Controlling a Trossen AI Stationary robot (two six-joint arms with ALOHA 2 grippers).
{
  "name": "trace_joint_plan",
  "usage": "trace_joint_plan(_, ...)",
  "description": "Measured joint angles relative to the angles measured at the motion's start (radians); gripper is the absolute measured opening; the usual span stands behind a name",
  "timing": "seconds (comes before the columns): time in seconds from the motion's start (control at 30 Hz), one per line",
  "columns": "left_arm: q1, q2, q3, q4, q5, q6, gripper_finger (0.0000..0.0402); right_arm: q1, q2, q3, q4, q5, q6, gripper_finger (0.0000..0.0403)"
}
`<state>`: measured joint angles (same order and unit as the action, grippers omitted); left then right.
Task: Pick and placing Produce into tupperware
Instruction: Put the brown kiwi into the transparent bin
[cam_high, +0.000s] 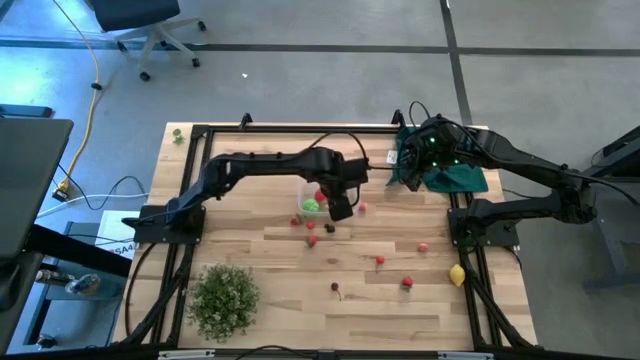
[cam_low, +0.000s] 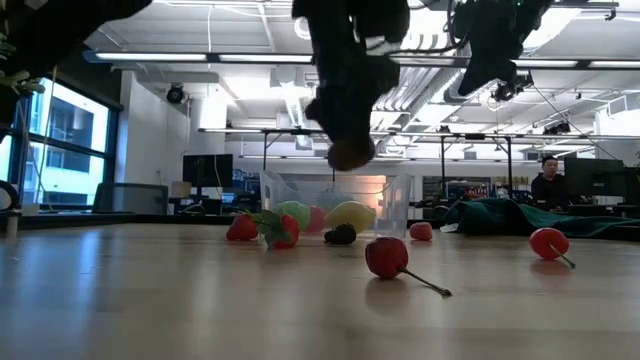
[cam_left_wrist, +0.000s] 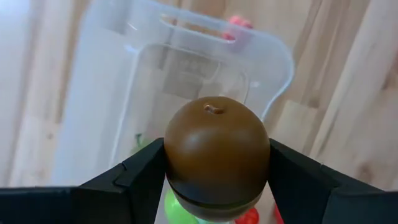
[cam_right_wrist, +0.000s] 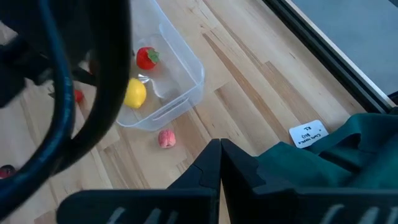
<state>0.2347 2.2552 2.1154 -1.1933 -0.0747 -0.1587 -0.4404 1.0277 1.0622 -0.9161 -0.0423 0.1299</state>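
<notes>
My left gripper (cam_high: 340, 206) hangs over the clear tupperware (cam_high: 308, 192), shut on a brown kiwi (cam_left_wrist: 216, 149). In the low view the kiwi (cam_low: 350, 153) is above the tub (cam_low: 395, 200). The tub rests on its flat bottom and holds a green ball (cam_high: 311, 206), a lemon (cam_right_wrist: 134, 93) and a red strawberry (cam_right_wrist: 147, 57). Small red fruits (cam_high: 380, 261) and a yellow lemon (cam_high: 457, 275) lie loose on the wood. My right gripper (cam_right_wrist: 221, 155) is shut and waits above the dark green cloth (cam_high: 455, 178) at the far right. My left gripper pinches the kiwi between its two fingers (cam_left_wrist: 146, 171), one on each opposite side (cam_left_wrist: 177, 158) of the fruit. The fingers come from above, pointing down. The kiwi is lifted clear, above the tub, with its stem end facing upward toward the wrist camera.
A bushy green plant (cam_high: 222, 298) stands at the near left. A pink fruit (cam_right_wrist: 165, 138) lies just outside the tub's right end. A white label (cam_right_wrist: 309, 132) lies beside the cloth. Black frame rails (cam_high: 300, 128) border the table. A person (cam_low: 548, 178) sits in the room beyond.
</notes>
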Motion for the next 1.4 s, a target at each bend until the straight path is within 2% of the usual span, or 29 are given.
trace_joint_plan(0.13, 0.017, 0.037, -0.018, 0.017, 0.037, 0.035, 0.0234, 0.000, 0.001, 0.000, -0.003, -0.001, 0.000, 0.0000)
trace_joint_plan(0.5, 0.050, 0.079, -0.024, 0.039, 0.017, 0.059, 0.0234, 0.000, -0.001, 0.000, -0.001, 0.004, 0.000, 0.0000)
trace_joint_plan(0.87, 0.075, 0.080, -0.025, 0.026, 0.008, 0.083, 0.0251, 0.000, -0.001, 0.000, 0.000, 0.038, 0.000, 0.0000)
trace_joint_plan(1.13, 0.099, 0.077, -0.025, -0.030, 0.036, 0.101, 0.0239, 0.001, -0.001, 0.000, 0.007, 0.037, 0.000, 0.0000)
trace_joint_plan(1.4, 0.106, 0.076, -0.025, -0.029, 0.034, 0.108, 0.0248, 0.001, -0.001, 0.000, 0.002, 0.038, 0.000, 0.0000)
